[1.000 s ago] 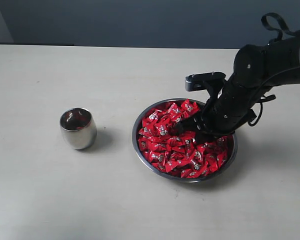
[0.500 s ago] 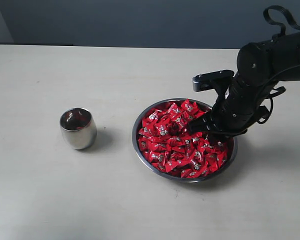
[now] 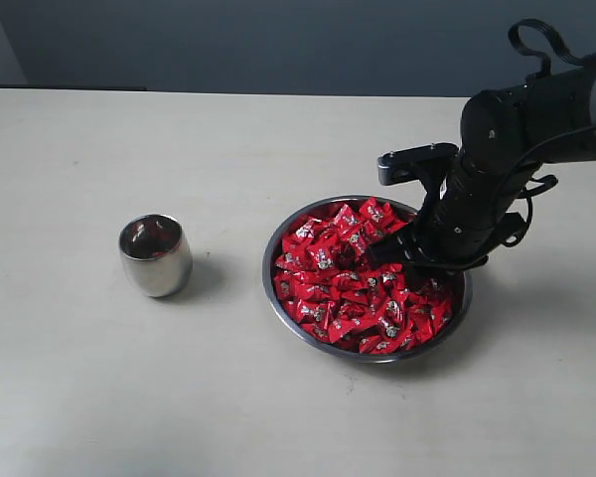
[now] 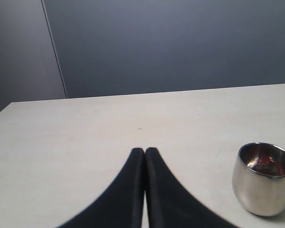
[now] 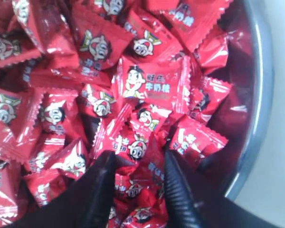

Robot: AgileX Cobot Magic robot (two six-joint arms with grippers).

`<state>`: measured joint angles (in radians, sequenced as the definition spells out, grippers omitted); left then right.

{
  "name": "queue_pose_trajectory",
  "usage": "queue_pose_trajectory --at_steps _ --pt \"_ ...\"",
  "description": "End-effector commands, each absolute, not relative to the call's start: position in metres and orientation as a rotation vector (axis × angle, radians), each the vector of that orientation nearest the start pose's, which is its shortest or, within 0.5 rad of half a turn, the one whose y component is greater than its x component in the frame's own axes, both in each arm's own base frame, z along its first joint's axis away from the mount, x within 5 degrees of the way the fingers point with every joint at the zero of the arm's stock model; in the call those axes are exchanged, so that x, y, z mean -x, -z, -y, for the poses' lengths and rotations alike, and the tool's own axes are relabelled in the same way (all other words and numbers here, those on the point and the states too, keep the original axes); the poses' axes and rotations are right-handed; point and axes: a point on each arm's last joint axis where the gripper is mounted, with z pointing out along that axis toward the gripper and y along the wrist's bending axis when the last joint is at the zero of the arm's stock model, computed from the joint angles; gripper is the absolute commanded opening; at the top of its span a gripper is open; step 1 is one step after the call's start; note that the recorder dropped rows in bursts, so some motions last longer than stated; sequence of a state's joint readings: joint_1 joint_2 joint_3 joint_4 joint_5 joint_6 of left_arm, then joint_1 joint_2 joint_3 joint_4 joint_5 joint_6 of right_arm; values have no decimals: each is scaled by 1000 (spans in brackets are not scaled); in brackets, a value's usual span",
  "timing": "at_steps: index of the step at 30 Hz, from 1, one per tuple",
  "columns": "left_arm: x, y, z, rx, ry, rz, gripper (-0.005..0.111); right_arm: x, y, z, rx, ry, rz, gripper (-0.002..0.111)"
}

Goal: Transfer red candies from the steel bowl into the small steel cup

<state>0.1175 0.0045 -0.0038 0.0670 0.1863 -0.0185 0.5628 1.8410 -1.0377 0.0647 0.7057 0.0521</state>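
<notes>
Right gripper (image 5: pixel 138 156) in bowl (image 5: pixel 263 95).
Jaws apart, tips sunk among candies (image 5: pixel 149 85); some lie between the tips.

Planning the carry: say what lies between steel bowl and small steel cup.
The exterior view shows only bare table between the steel bowl and the small steel cup.

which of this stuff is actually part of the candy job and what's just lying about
Job:
- candies
- bowl
- cup
- right hand, open, down among the candies

Not in it:
- left hand, shut, holding nothing
- table

No other loose things show.
</notes>
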Motion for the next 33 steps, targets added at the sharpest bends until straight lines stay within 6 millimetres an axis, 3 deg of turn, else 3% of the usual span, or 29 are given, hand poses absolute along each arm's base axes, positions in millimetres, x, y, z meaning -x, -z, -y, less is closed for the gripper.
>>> queue_pose_trajectory --at_steps 1,33 --pt "-56 -197 -8 68 -136 -1663 0 -280 -148 -179 698 -125 -2909 38" --pt "-56 -197 -8 68 -136 -1664 0 -282 -136 -178 688 -89 -2935 37"
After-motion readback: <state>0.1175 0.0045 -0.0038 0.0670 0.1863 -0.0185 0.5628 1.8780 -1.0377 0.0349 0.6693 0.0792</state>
